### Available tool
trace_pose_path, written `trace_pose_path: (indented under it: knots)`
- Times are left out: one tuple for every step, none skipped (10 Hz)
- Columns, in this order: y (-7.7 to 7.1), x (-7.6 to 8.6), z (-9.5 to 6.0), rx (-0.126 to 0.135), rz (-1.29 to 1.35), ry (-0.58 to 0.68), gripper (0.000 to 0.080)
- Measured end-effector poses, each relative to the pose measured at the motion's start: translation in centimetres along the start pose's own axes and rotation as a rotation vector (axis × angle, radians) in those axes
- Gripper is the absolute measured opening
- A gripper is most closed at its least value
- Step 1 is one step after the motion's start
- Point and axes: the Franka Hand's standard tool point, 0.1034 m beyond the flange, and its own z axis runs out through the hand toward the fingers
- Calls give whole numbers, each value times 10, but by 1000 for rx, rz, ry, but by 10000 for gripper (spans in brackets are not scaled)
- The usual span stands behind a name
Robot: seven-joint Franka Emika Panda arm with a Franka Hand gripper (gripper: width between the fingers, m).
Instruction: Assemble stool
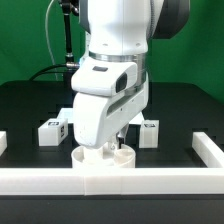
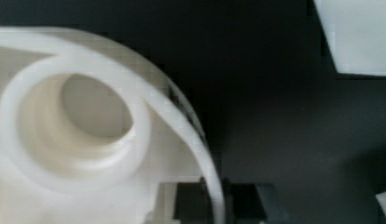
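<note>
A large white robot arm (image 1: pixel 112 70) fills the middle of the exterior view and reaches straight down to a table. Under it, close to the front edge, lies the round white stool seat (image 1: pixel 100 157), flat, with round sockets near its rim. Two small blocky white legs, each with a black-and-white tag, stand behind the seat and apart from it. One leg (image 1: pixel 52 130) is toward the exterior view's left and the other leg (image 1: pixel 148 132) toward its right.

The gripper (image 1: pixel 113 148) comes down over the seat's edge. In the wrist view the two dark fingers (image 2: pixel 185 200) sit either side of the thin rim with no gap showing, so the gripper seems clamped on the seat. The likely step is moving the seat into place. That would go best with a firm, level hold, a slow motion, and a path clear of both legs and the rail.

The back wall (image 1: pixel 25 40) is plain green. The table (image 1: pixel 30 100) is matte black. A long white rail (image 1: pixel 110 183) borders its front and turns back at both ends. A white patch (image 2: pixel 359 35) in a corner of the wrist view is too blurred to identify.
</note>
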Motion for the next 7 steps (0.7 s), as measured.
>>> trace_pose_path:
  knots:
    - [0,0,0,0,0,0,27]
    - [-2,6,-1,-1,9,1,27]
    - [-11,21,-2,6,-5,5,28]
    - [-16,33,-3,5,-19,8,28]
    - [-21,41,-3,5,-29,8,28]
    - [-28,53,-2,11,-44,8,28]
    - [-33,64,-1,22,-57,4,28]
